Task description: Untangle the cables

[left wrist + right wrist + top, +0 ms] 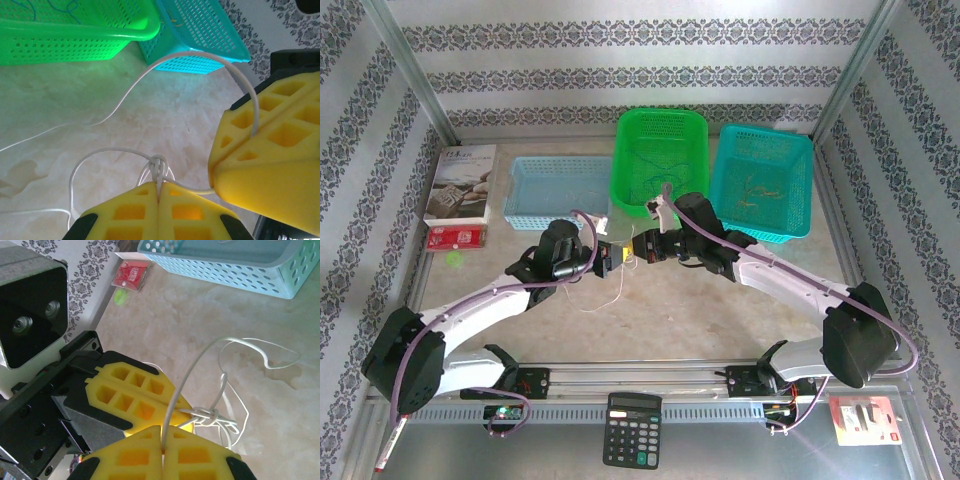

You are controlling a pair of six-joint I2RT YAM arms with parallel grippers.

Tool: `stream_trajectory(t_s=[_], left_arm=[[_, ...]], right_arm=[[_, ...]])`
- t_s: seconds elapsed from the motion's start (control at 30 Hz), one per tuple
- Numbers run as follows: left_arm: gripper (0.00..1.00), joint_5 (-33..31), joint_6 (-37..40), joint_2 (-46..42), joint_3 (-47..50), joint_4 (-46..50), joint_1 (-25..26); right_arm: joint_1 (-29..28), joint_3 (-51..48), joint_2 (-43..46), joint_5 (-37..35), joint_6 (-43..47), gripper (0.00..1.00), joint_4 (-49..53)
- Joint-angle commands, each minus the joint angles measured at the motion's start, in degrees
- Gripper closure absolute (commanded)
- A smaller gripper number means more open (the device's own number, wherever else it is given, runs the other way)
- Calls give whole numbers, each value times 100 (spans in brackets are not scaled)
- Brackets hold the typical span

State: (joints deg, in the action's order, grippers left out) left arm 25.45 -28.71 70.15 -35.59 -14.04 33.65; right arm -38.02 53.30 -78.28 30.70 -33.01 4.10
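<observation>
Left claw (159, 192), right claw (162, 436), yellow and gridded, tight on thin knotted white cable (158, 166)

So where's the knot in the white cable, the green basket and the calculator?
knot in the white cable (158, 166), left wrist view, middle of the knot
green basket (621, 165), top view, its left wall
calculator (632, 432), top view, its keypad

Far side is basically walled off: a light blue perforated plastic basket (558, 190), a bright green plastic basket (660, 160) and a teal plastic basket (765, 180) stand in a row. The left tool (611, 256) and right tool (640, 247) sit nose to nose just near of the green one, both clamped on the thin white wire (125, 95), no gap between them. Near-middle of the pale marbled counter (670, 320) is free apart from wire loops. Far left there's a white printed box (462, 182) and a flat red packet (458, 237).
</observation>
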Motion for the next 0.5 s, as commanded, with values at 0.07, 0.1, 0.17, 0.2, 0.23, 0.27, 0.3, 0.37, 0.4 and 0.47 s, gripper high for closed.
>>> stream_trajectory(t_s=[0.07, 0.1, 0.17, 0.2, 0.23, 0.27, 0.3, 0.37, 0.4, 0.47], left_arm=[[100, 108, -616, 91, 290, -1106, 72], [100, 127, -760, 122, 337, -1270, 72], [100, 187, -1085, 199, 434, -1671, 72], [100, 216, -1258, 253, 482, -1902, 73], [100, 232, -1391, 294, 528, -2119, 72], [100, 282, -1523, 356, 560, -2351, 72], [100, 332, -1665, 419, 587, -2564, 74], [100, 436, -1886, 523, 596, -2942, 72], [100, 488, -1978, 581, 592, -3080, 72], [100, 566, -2124, 654, 572, -3326, 72]], right_arm=[[187, -8, 349, 67, -16, 66, -24], [257, -93, 492, 28, -26, 61, 3], [398, -377, 827, -90, -22, 57, 6], [434, -529, 999, -158, -16, 56, -23], [453, -667, 1136, -231, 11, 55, -32], [456, -821, 1272, -303, 67, 54, -53], [454, -936, 1395, -363, 137, 53, -51], [454, -1084, 1525, -439, 241, 51, -60], [458, -1135, 1555, -454, 295, 50, -69], [453, -1190, 1547, -502, 397, 49, -70]])
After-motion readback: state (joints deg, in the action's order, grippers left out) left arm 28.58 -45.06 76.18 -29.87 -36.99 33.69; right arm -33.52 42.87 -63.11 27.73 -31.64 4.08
